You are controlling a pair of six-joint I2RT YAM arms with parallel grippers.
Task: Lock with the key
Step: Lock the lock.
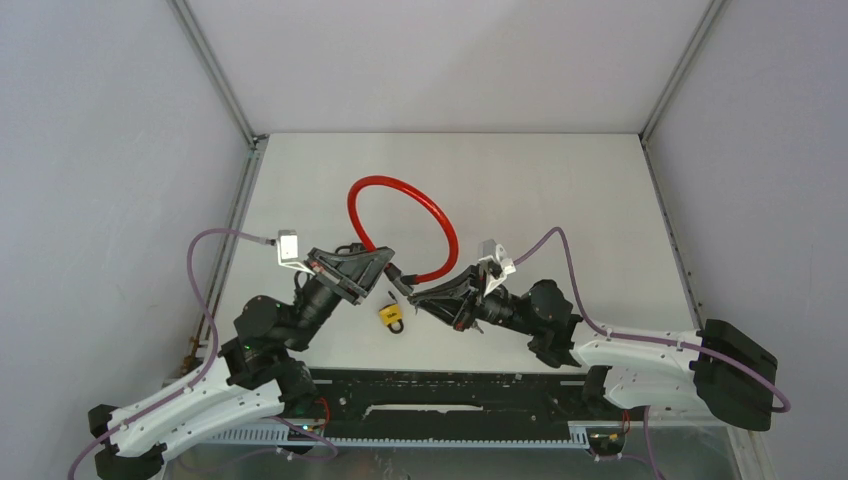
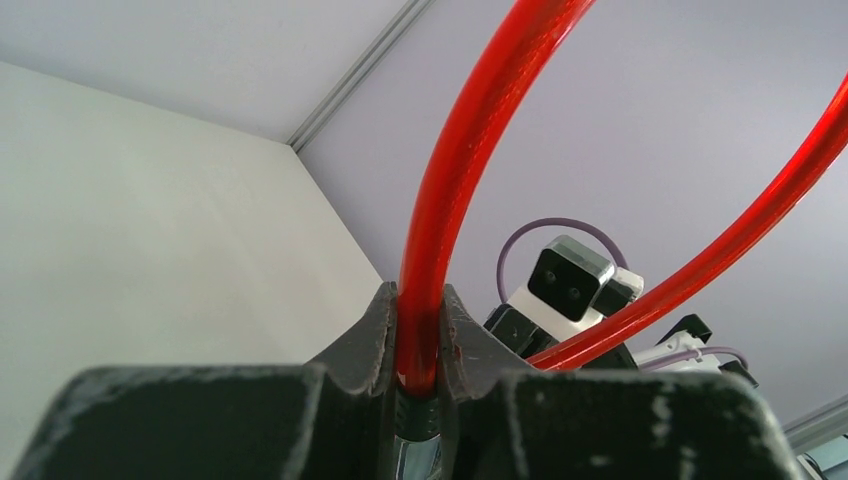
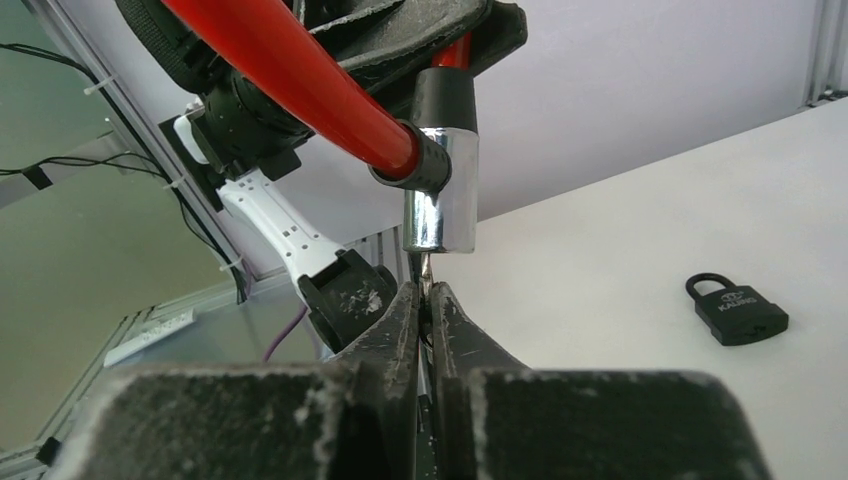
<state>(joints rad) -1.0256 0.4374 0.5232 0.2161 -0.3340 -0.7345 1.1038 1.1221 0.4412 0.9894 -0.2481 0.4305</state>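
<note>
A red cable lock point(image 1: 400, 190) loops up over the table. My left gripper point(image 1: 392, 262) is shut on the cable point(image 2: 470, 150) just above its black collar, fingers point(image 2: 370, 335) pressed on both sides. The silver lock cylinder point(image 3: 441, 200) hangs below that grip, with the cable's other end point(image 3: 300, 70) plugged into its side. My right gripper point(image 3: 424, 300) sits directly under the cylinder, shut on the thin metal key point(image 3: 423, 275), whose blade reaches up into the cylinder's bottom. In the top view the right gripper point(image 1: 418, 295) meets the left one near the table's front middle.
A small padlock point(image 1: 392, 316) lies on the white table point(image 1: 560, 200) just below the two grippers, and another, black one shows at the right in the right wrist view point(image 3: 737, 310). Grey walls enclose the table on three sides.
</note>
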